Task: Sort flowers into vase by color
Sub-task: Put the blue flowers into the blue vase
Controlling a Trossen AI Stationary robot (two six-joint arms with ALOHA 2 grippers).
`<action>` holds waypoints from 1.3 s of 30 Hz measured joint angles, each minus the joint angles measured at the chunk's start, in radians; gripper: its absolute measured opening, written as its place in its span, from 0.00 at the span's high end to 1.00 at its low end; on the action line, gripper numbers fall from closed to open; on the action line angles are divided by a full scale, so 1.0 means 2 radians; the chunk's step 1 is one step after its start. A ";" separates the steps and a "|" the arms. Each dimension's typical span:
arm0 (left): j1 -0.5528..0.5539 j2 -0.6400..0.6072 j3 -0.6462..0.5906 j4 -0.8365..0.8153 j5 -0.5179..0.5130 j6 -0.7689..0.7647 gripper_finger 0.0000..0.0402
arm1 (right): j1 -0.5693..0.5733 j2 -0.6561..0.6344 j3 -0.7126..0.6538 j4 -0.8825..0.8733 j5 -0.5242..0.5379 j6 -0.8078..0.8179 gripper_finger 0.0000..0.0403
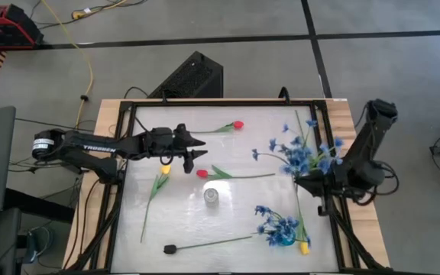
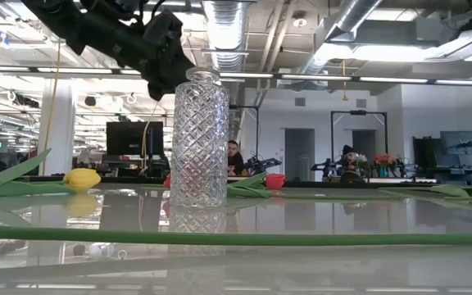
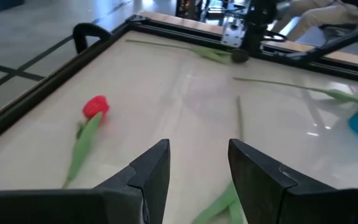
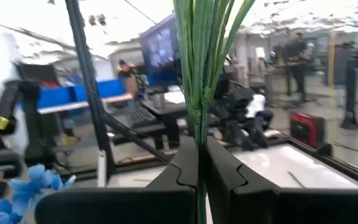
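The right gripper [image 4: 199, 163] sits at about three o'clock on the table, fingers clamped on the green stems of a blue spray [image 1: 302, 156], whose blossoms fan out just toward the centre from it. In the right wrist view the stems [image 4: 202, 68] rise straight up from between the closed fingers.

The left gripper [image 1: 195, 150] reaches in from nine o'clock and hovers near the table's middle, fingers spread apart with nothing between them. Beside its tip lies a red tulip [image 1: 202, 173] with its stem running toward three o'clock; a yellow tulip [image 1: 165, 169] lies just to the nine o'clock side, stem trailing toward seven. Another red tulip [image 1: 237, 124] lies toward twelve o'clock (the left wrist view also shows a red head [image 3: 96, 106] on the white surface).

A clear cut-glass vase [image 2: 200, 138] stands upright near the centre. At five o'clock a blue vase [image 1: 284, 239] holds a second blue spray [image 1: 275, 221], with a yellow flower head [image 1: 305, 247] lying just beside it. A black-headed stem [image 1: 171, 248] lies along six o'clock
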 joint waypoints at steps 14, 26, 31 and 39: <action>-0.024 0.000 0.000 0.000 -0.027 0.003 0.62 | 0.083 0.216 0.153 0.000 0.188 -0.057 0.92; -0.024 0.000 0.000 -0.001 -0.013 -0.014 0.62 | 0.128 0.284 0.212 0.001 0.184 -0.060 0.91; -0.024 0.000 0.000 -0.001 -0.014 -0.015 0.62 | 0.146 0.298 0.212 0.002 0.133 -0.023 0.91; -0.024 0.000 0.000 -0.001 -0.017 -0.015 0.62 | 0.126 0.356 0.212 0.002 0.127 0.017 0.91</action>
